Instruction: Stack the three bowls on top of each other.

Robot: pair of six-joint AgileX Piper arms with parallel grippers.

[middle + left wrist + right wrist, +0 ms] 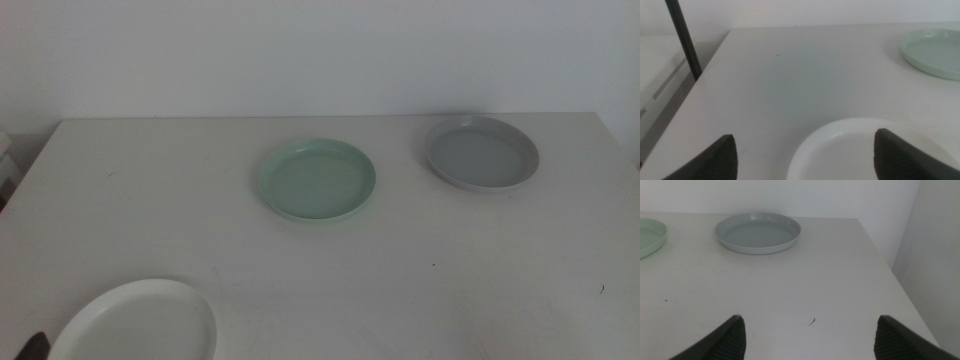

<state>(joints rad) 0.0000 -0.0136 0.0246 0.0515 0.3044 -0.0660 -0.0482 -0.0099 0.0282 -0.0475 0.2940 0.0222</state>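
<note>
Nearest the camera, the white bowl (135,322) sits at the front left corner of the worktop (420,270); the left claw (805,155) hangs just over its near rim with its jaws spread wide and nothing between them, one jaw out over the bare surface and the other above the bowl. On the other side the right claw (810,335) is also spread and empty, well above the front right of the worktop, well short of any bowl. Further back, the mint green bowl (318,180) lies near the middle; beyond it to the right, close to the far edge, rests the grey bowl (482,152). All three stand apart, so I judge that no stacking is done yet; the step in hand looks like the first pick-up. The next move likely calls for the left claw to straddle the white rim, pinch it, and lift it clear.
</note>
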